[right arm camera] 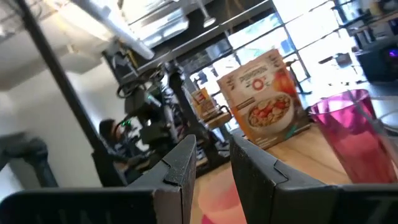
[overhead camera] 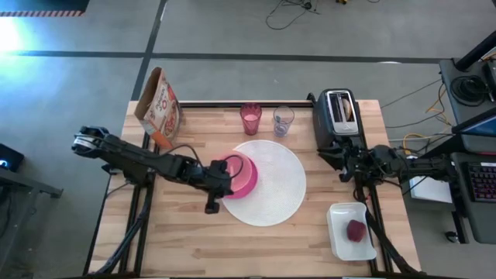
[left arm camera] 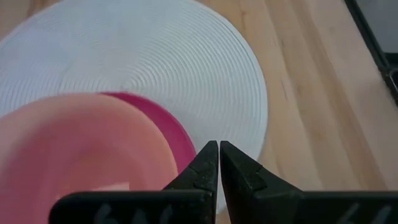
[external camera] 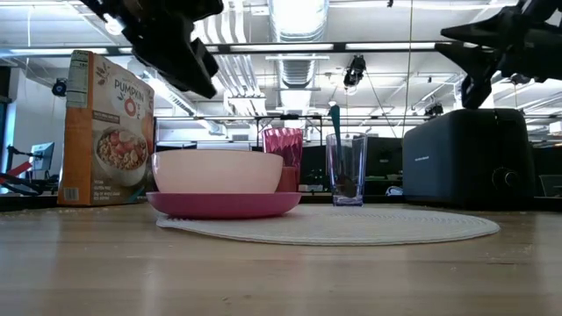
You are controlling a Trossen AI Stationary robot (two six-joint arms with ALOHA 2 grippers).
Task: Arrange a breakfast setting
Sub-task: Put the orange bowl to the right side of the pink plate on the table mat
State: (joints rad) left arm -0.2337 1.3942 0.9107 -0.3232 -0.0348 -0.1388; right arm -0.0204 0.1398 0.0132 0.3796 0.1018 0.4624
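Note:
A peach-orange bowl (overhead camera: 235,172) (external camera: 218,171) stands in a magenta plate (overhead camera: 249,180) (external camera: 224,204), which lies on the left part of a large white round placemat (overhead camera: 275,186) (left arm camera: 155,56). My left gripper (overhead camera: 225,177) (left arm camera: 219,148) hovers shut above the magenta plate's near-left rim, beside the bowl, touching nothing. A pink cup (overhead camera: 250,118) (right arm camera: 348,130) stands at the far edge. A dark red fruit (overhead camera: 355,229) lies in a white tray. My right gripper (overhead camera: 346,164) (right arm camera: 214,158) waits at the table's right edge, slightly open and empty.
A cereal box (overhead camera: 159,105) stands at the far left corner. A clear glass (overhead camera: 283,120) stands beside the pink cup. A black toaster (overhead camera: 339,116) with something tan in its slot sits at the far right. The white tray (overhead camera: 341,240) is near right. Bare wood lies along the near edge.

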